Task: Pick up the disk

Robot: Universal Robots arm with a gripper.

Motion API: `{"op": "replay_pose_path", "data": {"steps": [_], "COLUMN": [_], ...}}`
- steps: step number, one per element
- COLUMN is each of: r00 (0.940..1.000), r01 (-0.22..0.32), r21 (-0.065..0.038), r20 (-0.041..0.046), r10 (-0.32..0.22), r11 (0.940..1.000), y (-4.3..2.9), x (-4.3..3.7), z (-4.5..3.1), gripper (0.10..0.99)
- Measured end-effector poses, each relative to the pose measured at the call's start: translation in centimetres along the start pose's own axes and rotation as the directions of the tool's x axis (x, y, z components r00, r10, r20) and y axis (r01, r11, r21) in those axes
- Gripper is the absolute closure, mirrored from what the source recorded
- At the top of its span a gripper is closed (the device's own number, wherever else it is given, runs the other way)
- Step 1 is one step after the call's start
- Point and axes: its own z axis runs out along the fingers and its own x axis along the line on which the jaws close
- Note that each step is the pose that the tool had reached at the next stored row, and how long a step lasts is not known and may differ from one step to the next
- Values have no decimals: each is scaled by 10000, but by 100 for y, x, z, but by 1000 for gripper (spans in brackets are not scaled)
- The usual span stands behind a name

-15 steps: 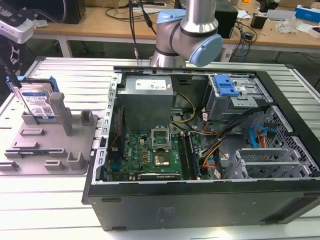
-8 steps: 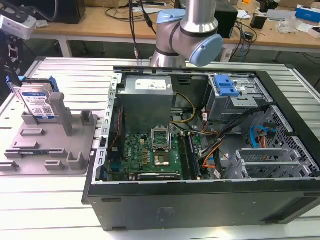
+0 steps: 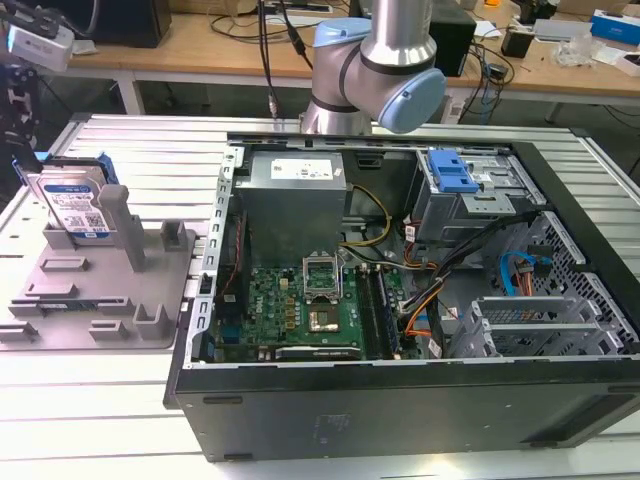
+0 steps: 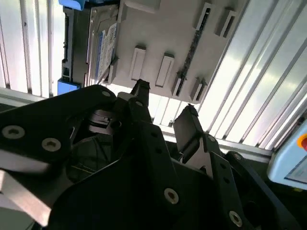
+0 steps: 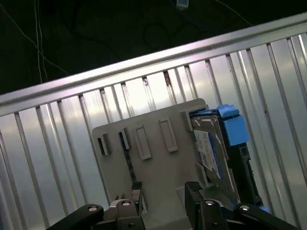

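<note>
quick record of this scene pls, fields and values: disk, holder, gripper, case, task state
disk: standing on edge in the holder, at the exterior view's left
holder: grey, with upright posts, on the slatted table beside the case
gripper: open, empty, apart from the disk
case: lying open, circuit board and cables showing
task state: disk not yet picked up
</note>
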Motion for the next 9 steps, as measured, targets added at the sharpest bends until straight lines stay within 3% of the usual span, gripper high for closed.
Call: {"op": "replay_pose_path", "data": {"steps": [5, 9], "r00": [9941, 9803], "r01": [1081, 1974], "r21": [31, 68], "r20": [-39, -74], "r10": [-1081, -1973], "r11": [9941, 9803], "y": [0, 0], "x": [0, 0], "z": [12, 25], "gripper": [604, 604]}}
